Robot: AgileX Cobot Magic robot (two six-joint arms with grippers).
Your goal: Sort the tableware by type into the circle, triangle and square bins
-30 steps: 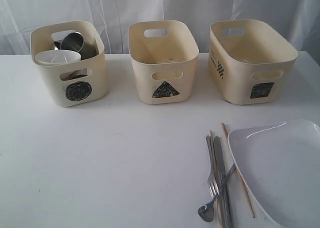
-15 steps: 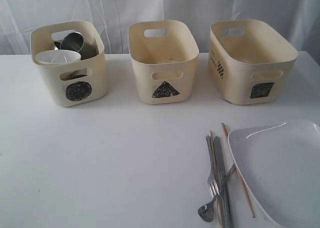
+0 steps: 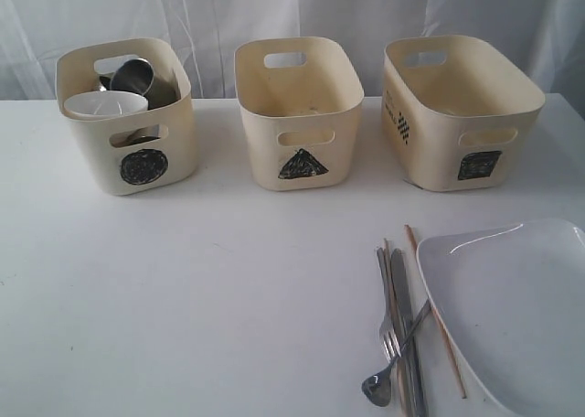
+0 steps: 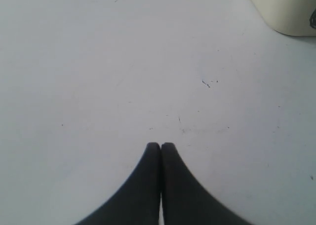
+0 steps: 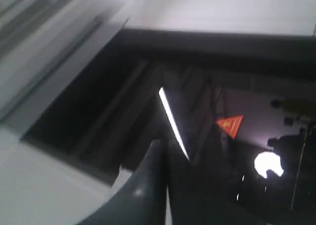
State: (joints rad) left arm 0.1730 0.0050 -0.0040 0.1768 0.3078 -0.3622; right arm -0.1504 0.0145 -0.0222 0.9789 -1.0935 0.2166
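Note:
Three cream bins stand in a row at the back of the table. The circle bin [image 3: 128,133] on the left holds a steel mug [image 3: 137,77] and a small white bowl [image 3: 105,104]. The triangle bin [image 3: 299,115] in the middle and the square bin [image 3: 462,115] on the right look empty. A fork [image 3: 388,312], knife [image 3: 407,335], spoon [image 3: 388,367] and wooden chopsticks [image 3: 437,316] lie beside the large white plate [image 3: 516,312] at the front right. My left gripper [image 4: 161,145] is shut over bare table, with a bin corner [image 4: 286,10] in its view. My right gripper [image 5: 163,146] is shut, pointing off the table.
A white curtain [image 3: 292,15] hangs behind the bins. The white table [image 3: 183,298] runs wide across the front left. The right wrist view shows a dark room with a red warning sign [image 5: 229,125] and a bright lamp [image 5: 269,165].

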